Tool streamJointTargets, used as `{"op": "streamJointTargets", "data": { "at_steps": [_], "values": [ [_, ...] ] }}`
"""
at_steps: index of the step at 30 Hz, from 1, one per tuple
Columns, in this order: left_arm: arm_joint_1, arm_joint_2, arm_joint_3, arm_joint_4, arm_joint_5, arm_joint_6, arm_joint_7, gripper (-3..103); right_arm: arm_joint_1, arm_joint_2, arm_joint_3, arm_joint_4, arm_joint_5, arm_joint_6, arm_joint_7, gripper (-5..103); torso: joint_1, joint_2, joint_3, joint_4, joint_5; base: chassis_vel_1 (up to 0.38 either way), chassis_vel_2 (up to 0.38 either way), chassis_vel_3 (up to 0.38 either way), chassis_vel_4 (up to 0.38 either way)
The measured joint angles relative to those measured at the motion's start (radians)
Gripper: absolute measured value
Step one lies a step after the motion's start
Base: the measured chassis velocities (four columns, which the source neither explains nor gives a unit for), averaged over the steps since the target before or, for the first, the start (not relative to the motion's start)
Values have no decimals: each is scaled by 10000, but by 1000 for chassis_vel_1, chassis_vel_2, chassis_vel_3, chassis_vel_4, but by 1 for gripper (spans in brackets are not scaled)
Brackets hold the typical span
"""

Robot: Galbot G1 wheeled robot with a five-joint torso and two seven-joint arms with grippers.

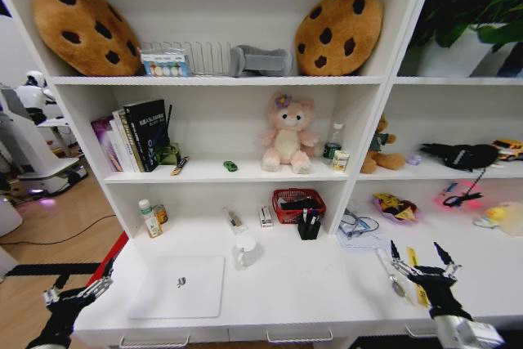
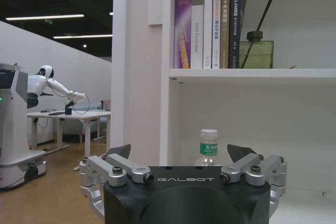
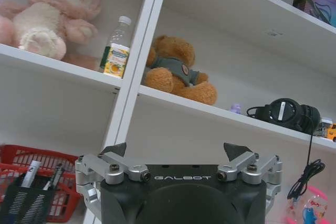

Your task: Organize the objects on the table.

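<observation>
A silver laptop [image 1: 180, 285] lies closed on the white table [image 1: 310, 284] at the front left. A black holder of pens [image 1: 309, 225] stands in front of a red basket [image 1: 298, 204], also seen as the pen holder [image 3: 23, 203] in the right wrist view. A tiny green toy car [image 1: 230, 166] sits on the shelf above. My left gripper [image 1: 78, 288] hangs open off the table's left front corner, empty [image 2: 178, 153]. My right gripper [image 1: 418, 252] is open and empty [image 3: 176, 150] above a yellow strip [image 1: 415, 271] and a silver utensil [image 1: 391, 275].
A white mug [image 1: 245, 251] stands mid-table, a small bottle [image 1: 149, 218] at the back left, glasses [image 1: 355, 225] and a snack packet [image 1: 394, 206] at the right. Shelves hold books [image 1: 135, 132], plush toys [image 1: 286, 135], headphones [image 1: 462, 155] and cookie cushions [image 1: 339, 30].
</observation>
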Motion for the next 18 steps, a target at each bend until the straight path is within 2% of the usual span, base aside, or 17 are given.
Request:
{"op": "streamJointTargets", "data": {
  "at_steps": [2, 4, 5, 7, 9, 18],
  "values": [
    [0, 0, 0, 0, 0, 0, 0, 100, 0, 0, 0, -1, 0, 0, 0, 100, 0, -1, 1, 0, 11, 162, 164, -156, -168],
    [0, 0, 1, 0, 0, 0, 0, 100, 0, -1, 0, 0, 0, 0, 0, 100, 0, 0, 0, 0, 0, 172, 179, -159, -177],
    [0, 0, 0, 0, 0, 0, 0, 100, 0, 0, 0, -1, 0, 0, 0, 100, 0, -1, 1, 0, 13, 172, 179, -160, -152],
    [0, 1, 0, 0, 0, 0, 0, 100, 0, 0, 0, 0, 0, 1, -1, 100, 1, 1, -1, -2, -4, 134, 127, -131, -134],
    [0, 1, 0, 0, 0, 0, -1, 100, -1, 0, -1, 0, 0, 0, -1, 100, 0, 1, -2, -1, 0, 113, 108, -93, -117],
    [0, 0, 0, 0, 0, 0, 0, 100, 0, 0, 0, 0, 0, 1, 0, 100, 1, 0, 0, 0, 9, 13, -6, -1, 6]
  ]
}}
